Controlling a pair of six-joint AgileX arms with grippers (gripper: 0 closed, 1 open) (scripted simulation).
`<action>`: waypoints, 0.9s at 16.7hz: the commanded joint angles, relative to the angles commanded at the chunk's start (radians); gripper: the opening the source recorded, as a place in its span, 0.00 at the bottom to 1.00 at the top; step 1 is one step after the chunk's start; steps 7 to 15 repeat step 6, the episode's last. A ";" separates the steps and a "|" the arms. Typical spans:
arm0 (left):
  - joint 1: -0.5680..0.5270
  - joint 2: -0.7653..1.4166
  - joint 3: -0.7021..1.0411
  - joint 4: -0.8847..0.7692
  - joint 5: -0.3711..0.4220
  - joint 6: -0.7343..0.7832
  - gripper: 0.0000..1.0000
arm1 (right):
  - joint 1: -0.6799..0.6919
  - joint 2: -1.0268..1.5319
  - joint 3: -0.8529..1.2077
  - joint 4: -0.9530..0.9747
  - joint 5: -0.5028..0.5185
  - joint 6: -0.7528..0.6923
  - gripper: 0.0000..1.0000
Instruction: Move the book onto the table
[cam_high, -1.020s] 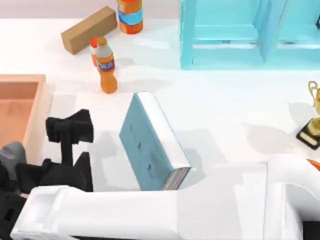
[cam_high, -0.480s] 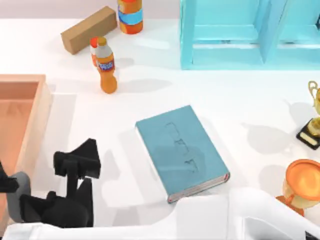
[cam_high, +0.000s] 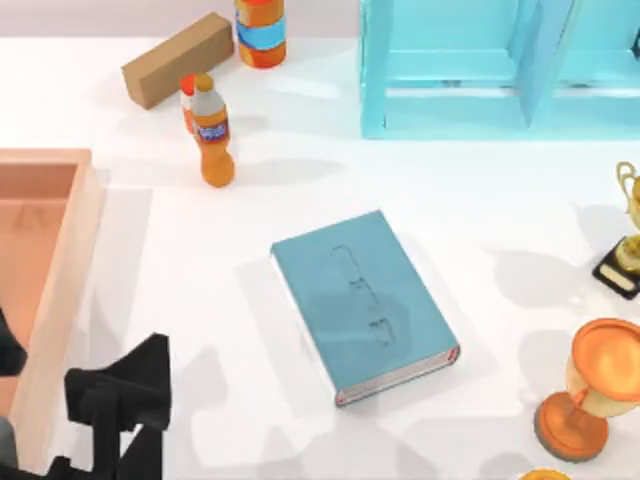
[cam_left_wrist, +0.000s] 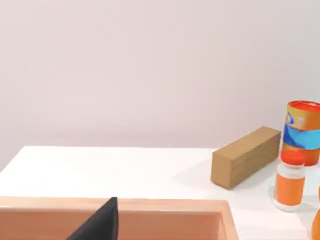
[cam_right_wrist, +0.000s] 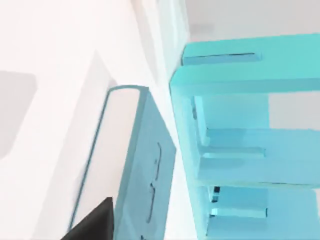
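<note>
I work in a rendered test scene. My plain white worktop (cam_high: 300, 200) holds assorted props: trophies (cam_high: 590, 385) at four o'clock, a shelf unit (cam_high: 480, 70) at one.

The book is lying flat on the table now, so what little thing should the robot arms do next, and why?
Probably just pull the right tool farther back toward the table's near right corner and park it. The book lies flat on the table, cover up, with nothing touching it, so the job looks done. The right tool sits apart from it beside the wooden tray, and I see no reason to grab the book again.

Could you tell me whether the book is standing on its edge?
No, the book lies flat, cover up, on the table.
</note>
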 joint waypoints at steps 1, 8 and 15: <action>0.000 0.000 0.000 0.000 0.000 0.000 1.00 | -0.006 0.010 0.023 -0.046 -0.003 0.033 1.00; 0.000 0.000 0.000 0.000 0.000 0.000 1.00 | -0.026 0.024 0.064 -0.125 -0.010 0.096 1.00; 0.000 0.000 0.000 0.000 0.000 0.000 1.00 | -0.026 0.024 0.064 -0.125 -0.010 0.096 1.00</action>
